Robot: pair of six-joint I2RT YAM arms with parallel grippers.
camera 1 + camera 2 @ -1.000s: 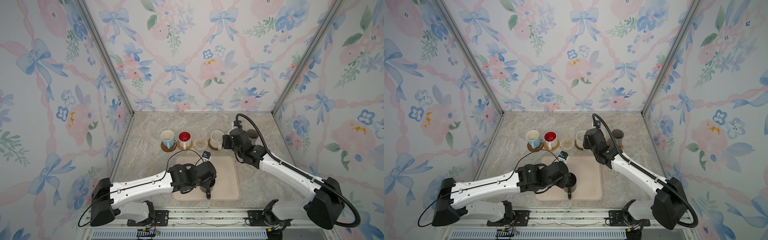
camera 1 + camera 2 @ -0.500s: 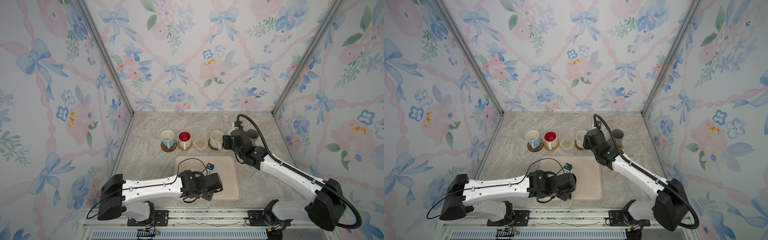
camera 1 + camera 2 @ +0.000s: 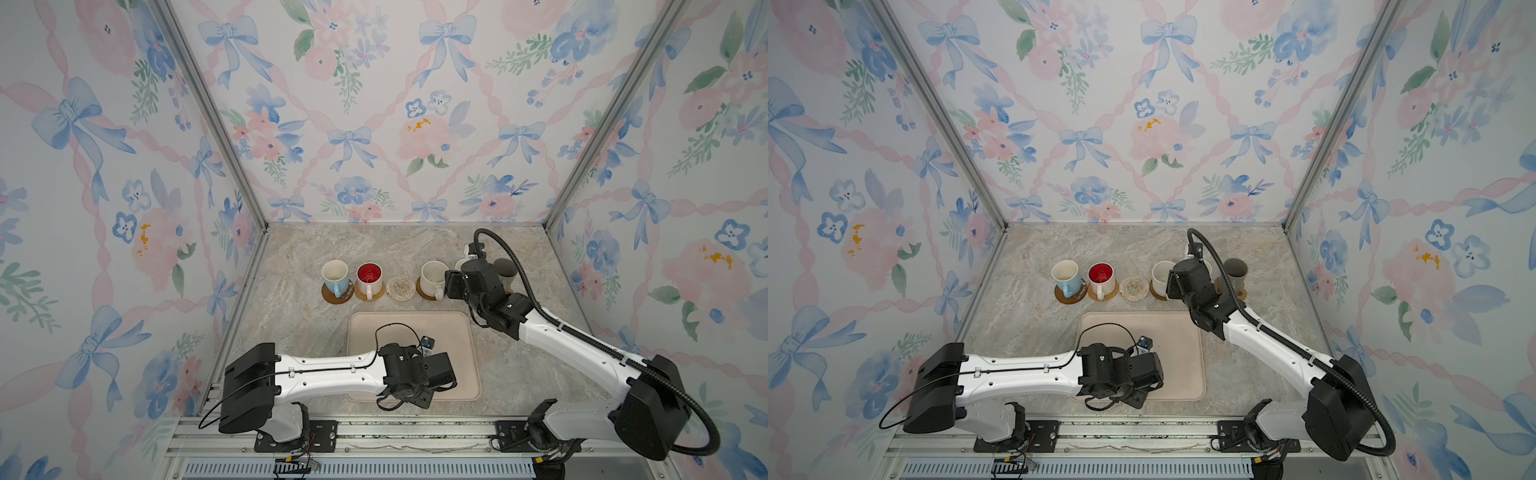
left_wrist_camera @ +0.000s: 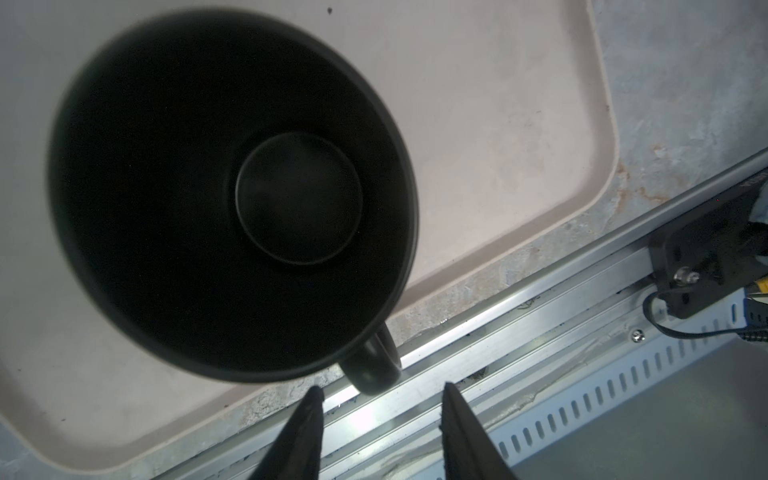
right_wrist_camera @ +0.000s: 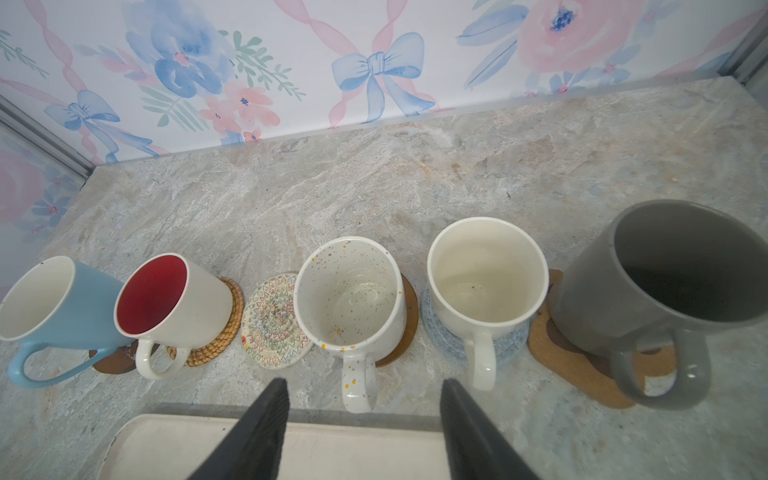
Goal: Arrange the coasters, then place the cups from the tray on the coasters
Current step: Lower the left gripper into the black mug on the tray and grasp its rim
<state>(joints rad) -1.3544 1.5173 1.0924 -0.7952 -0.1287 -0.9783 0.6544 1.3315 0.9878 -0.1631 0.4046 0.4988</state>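
The black mug [image 4: 232, 195] (matte, dark inside, upright) stands on the beige tray [image 4: 519, 124] by its near edge. The left gripper [image 4: 380, 415] is open just short of the handle, and the right gripper [image 5: 363, 399] hangs open and empty.

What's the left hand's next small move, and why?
Probably ease the left hand forward so its open jaws straddle the handle of the black mug, then close: the mug sits on the tray, ungripped, and the cream woven coaster is bare.
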